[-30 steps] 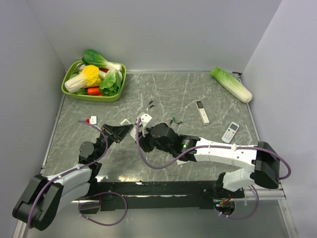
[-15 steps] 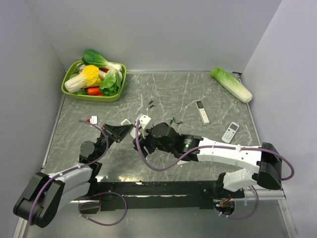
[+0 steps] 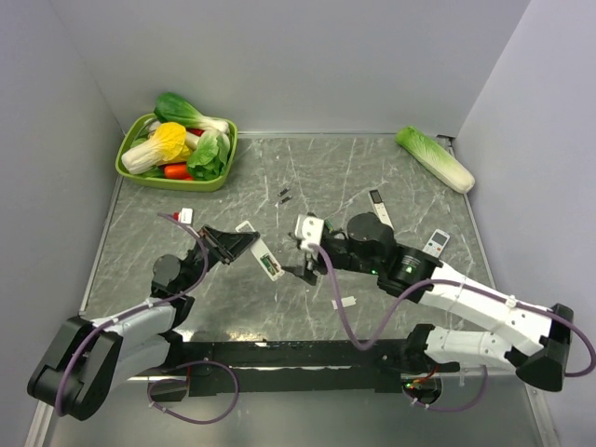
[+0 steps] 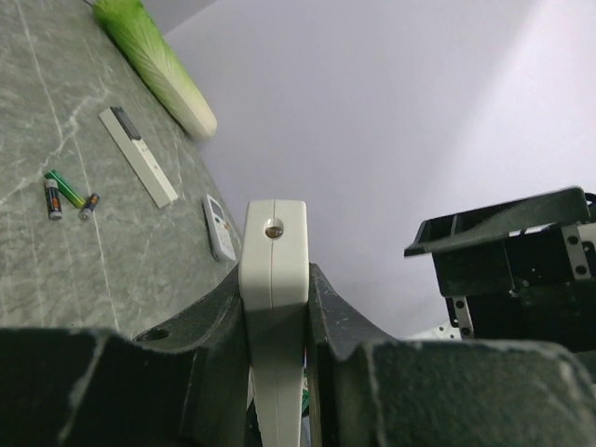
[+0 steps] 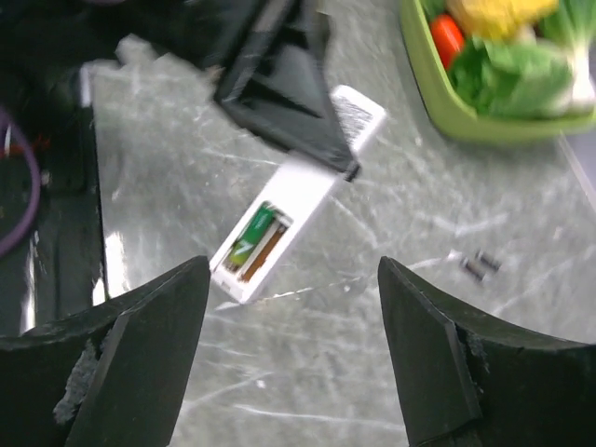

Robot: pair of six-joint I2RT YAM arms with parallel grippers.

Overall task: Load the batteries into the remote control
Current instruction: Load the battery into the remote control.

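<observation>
left end effector [image 3: 238,245] is clamping the remote control [image 5: 303,191] mid-body and holding it angled with the recess facing up. Can't tell whether its low end is touching the counter [image 3: 372,177].

right end effector [image 5: 293,275] is hovering released over the recess end, with nothing between its fingers.

One green cell [image 5: 250,231] is sitting in the recess. The neighbouring slot is reading brownish, can't tell if it's filled. Three more batteries [image 4: 56,194] are lying on the counter near the black-ended remote [image 4: 140,156].

Handling guess: the cells are looking light, rigid, smooth and roll-prone, so I'm favouring a pinch across mid-barrel. The remote shell is looking like stiff, light plastic, so I'm favouring a grip on the long edges, clear of the recess.
</observation>
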